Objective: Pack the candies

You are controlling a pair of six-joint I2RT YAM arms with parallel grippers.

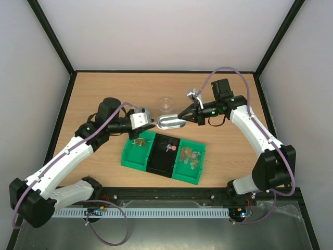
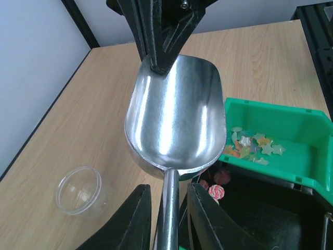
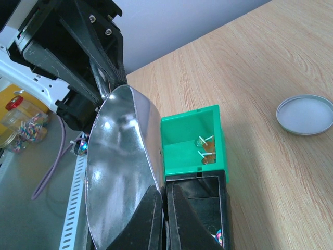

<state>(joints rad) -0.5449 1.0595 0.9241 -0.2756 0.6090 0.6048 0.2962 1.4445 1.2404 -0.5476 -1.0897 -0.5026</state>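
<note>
An empty metal scoop hangs above the bins between both arms. My right gripper is shut on the thin front rim of the scoop. My left gripper straddles the scoop's handle, open, with a thin gap showing on each side. Star-shaped candies in mixed colours lie in the right green bin. Red-and-white swirl lollipops sit in the black middle bin. Brown lollipops lie in the left green bin.
A clear plastic cup stands on the wooden table behind the scoop, left of it in the left wrist view. A round lid lies flat on the table. A jar of coloured sweets stands beyond the table's edge.
</note>
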